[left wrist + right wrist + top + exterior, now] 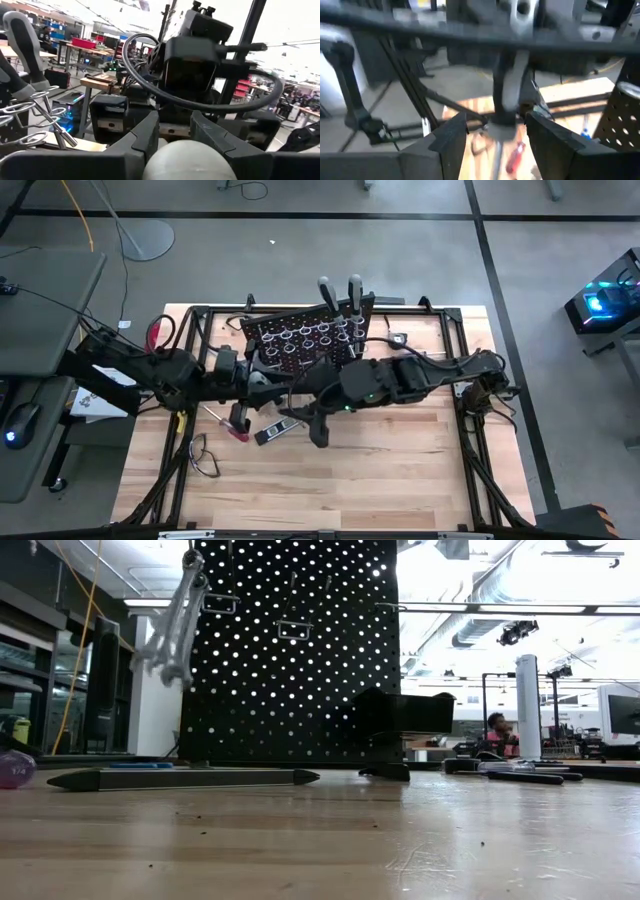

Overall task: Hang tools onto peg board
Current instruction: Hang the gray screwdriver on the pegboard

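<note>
The black peg board (305,335) stands upright at the table's middle, with silver rings along its top; it also shows in the low view (290,650). My left gripper (258,380) is just in front of the board's left end, shut on a bunch of silver wrenches (172,630). The wrenches hang beside the board's left edge. My right gripper (298,392) faces the left one at close range. Its fingers (450,137) are apart, one on each side of the hanging wrenches (509,90). I cannot tell whether they touch them. My left gripper pinches a pale rounded end (190,160) between its two fingers (145,135). I see this end only end-on, so which part of the wrenches it is cannot be told. The fingers lie about level, pointing toward the table's right. The wrenches hang below, clear of the table.
On the table in front of the board lie a red-handled screwdriver (240,430), a black and silver spirit level, a dark tool (318,430) and clear safety glasses (205,455). Two grey handles (340,295) stick up at the board's top. A person (497,730) sits far behind.
</note>
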### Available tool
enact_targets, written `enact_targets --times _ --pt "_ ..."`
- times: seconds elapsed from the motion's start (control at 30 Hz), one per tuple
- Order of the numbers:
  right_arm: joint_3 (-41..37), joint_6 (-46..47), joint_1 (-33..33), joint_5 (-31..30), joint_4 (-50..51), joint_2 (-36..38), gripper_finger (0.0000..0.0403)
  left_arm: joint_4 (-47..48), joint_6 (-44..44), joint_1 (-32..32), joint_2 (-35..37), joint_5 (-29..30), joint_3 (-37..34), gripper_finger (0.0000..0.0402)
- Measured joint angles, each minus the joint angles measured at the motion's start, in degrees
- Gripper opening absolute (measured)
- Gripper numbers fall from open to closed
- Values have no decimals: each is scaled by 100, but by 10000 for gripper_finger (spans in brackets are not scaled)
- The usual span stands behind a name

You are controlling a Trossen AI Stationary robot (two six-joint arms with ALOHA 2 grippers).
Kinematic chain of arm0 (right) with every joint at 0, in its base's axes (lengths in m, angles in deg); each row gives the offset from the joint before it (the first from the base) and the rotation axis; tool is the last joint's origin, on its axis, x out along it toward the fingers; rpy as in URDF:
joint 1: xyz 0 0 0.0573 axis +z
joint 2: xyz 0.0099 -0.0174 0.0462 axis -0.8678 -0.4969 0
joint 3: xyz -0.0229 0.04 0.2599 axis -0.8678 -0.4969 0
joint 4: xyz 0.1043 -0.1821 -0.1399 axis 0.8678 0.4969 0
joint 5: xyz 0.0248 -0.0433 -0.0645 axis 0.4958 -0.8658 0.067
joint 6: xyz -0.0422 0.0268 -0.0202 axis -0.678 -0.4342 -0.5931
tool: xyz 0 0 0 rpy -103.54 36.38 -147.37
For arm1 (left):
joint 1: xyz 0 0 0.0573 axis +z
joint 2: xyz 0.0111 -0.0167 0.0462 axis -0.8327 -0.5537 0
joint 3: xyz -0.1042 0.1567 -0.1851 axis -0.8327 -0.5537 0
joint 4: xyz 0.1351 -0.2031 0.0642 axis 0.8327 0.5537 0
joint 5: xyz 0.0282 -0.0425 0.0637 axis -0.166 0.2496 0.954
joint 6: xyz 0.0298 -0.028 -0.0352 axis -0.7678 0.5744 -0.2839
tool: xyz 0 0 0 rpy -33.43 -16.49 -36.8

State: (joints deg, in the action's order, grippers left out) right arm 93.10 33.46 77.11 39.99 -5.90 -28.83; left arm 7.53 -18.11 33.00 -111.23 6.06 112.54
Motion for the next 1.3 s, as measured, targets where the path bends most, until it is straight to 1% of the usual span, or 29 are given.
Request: enact_targets --times 0.13,0.33,0.47,0.6,0.67,0.73,0.87,0.97,1.17,1.2,1.3 --pt "7 70 -13 -15 -248 -28 197 -59 -24 10 -113 0 0 90" --pt "2 192 -79 47 -103 -129 197 -370 -113 7 -238 -2 0 90" --pt "2 39 -77 -41 -100 -114 197 -536 -179 11 -247 13 0 90" --pt "2 -8 -76 4 -81 -115 193 -550 -181 11 -245 10 0 90" --pt "2 -14 -76 9 -81 -116 178 -546 -183 9 -247 9 0 90" --pt "2 -13 -76 -46 -95 -136 149 -555 -183 11 -245 9 0 90" --pt "2 44 -76 -60 -206 -146 66 -557 -272 11 -246 54 0 90" --pt "2 123 -85 67 -236 -146 60 -563 -301 9 -245 132 0 90" --pt "2 151 -72 12 -141 -103 60 -581 -361 4 -221 311 0 91" --pt "2 132 -72 -18 -52 -74 60 -561 -399 4 -198 384 -1 102" --pt "0 161 -62 -31 419 136 59 -533 -490 4 -3 576 -4 169"
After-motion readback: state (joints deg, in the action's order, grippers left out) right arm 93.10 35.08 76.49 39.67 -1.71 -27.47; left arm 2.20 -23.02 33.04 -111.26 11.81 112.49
